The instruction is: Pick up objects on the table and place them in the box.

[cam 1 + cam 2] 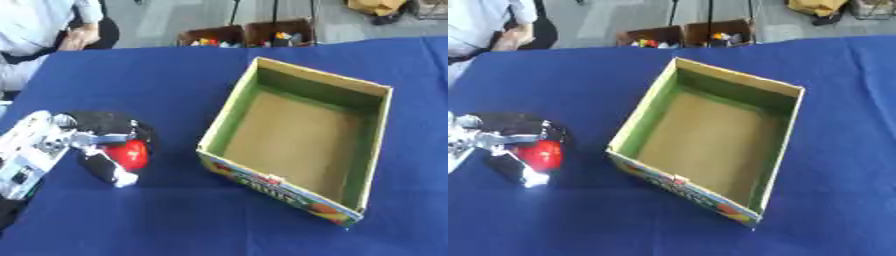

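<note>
The left hand (105, 145) sits at the left side of the blue table (131, 215), its black fingers curled round a small red object (129, 154), thumb below and fingers above, so the object is held and looks to be at or just above the cloth; I cannot tell whether it has left the surface. The cardboard box (381, 130) stands open and empty to the right, near but apart from the hand.

The risk, as I judge it, is the near wall of the box; it rises between the hand and the brown floor inside, and a carry that travels too low would knock the rim or shove the box across the cloth; the red object is round and smooth-looking, so it may roll out of the fingers if they part early, and then run off along the table.

The right hand shows in neither view. Beyond the table's far edge stand two brown crates (249, 34) of small coloured things, well out of the way; nothing else lies on the cloth between hand and box.
</note>
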Robot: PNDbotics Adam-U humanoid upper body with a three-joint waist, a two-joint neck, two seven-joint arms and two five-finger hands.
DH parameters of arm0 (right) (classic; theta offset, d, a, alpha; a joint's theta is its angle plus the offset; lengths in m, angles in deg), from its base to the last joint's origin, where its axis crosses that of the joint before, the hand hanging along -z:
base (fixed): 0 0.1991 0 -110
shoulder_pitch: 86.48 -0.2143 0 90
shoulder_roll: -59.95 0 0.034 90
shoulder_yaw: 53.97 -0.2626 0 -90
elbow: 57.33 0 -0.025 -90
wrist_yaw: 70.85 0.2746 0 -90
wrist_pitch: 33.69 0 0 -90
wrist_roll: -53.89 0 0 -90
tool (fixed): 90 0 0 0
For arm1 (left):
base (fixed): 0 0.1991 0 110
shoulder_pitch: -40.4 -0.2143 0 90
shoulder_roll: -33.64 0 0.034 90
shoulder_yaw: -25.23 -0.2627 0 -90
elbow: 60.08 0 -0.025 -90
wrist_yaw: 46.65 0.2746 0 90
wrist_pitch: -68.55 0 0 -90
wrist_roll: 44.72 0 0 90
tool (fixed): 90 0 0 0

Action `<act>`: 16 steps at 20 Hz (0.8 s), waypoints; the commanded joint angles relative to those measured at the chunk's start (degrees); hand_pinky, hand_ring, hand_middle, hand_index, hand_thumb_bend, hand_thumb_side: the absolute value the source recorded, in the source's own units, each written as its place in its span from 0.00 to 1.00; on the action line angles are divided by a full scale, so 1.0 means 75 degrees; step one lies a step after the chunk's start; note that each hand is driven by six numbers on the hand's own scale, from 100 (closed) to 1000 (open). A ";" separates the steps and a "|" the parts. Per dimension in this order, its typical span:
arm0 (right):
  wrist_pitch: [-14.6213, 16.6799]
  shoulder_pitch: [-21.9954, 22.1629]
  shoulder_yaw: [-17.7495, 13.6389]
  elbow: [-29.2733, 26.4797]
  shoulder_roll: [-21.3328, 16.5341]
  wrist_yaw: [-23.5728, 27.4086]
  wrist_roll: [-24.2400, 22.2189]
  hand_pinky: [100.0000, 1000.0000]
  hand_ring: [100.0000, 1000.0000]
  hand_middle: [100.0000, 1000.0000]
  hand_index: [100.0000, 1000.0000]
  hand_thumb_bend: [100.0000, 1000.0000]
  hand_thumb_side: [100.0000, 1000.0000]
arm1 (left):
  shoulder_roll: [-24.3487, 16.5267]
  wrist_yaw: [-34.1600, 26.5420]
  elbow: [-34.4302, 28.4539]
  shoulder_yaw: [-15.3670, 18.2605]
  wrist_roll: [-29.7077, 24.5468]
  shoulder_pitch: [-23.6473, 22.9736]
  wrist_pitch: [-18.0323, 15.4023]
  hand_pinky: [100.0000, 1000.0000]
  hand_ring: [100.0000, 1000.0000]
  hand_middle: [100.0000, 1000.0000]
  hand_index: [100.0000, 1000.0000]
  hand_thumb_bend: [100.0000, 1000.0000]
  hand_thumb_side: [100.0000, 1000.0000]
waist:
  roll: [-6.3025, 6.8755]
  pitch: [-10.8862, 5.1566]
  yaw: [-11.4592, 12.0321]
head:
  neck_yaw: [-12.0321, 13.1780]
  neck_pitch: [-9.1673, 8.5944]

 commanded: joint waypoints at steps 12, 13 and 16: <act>-0.0046 0.0049 -0.0010 -0.0092 -0.0310 0.0175 -0.0055 0.72 0.78 0.60 0.72 0.00 0.98 | -0.0544 -0.0847 -0.0668 0.0505 -0.0747 0.0780 -0.0538 0.35 0.69 0.82 0.85 0.00 0.42 | 0.0211 -0.0447 -0.0018 | 0.0069 0.0412; -0.0051 0.0054 -0.0008 -0.0092 -0.0316 0.0184 -0.0061 0.72 0.78 0.60 0.72 0.00 0.98 | -0.0528 -0.0936 -0.0701 0.0546 -0.0747 0.0855 -0.0516 0.35 0.69 0.81 0.85 0.00 0.42 | 0.0229 -0.0463 -0.0027 | 0.0071 0.0428; -0.0065 0.0056 -0.0002 -0.0092 -0.0329 0.0212 -0.0082 0.72 0.78 0.60 0.72 0.00 0.98 | -0.0469 -0.1187 -0.0788 0.0621 -0.0747 0.1079 -0.0471 0.34 0.68 0.81 0.85 0.00 0.42 | 0.0279 -0.0507 -0.0063 | 0.0088 0.0467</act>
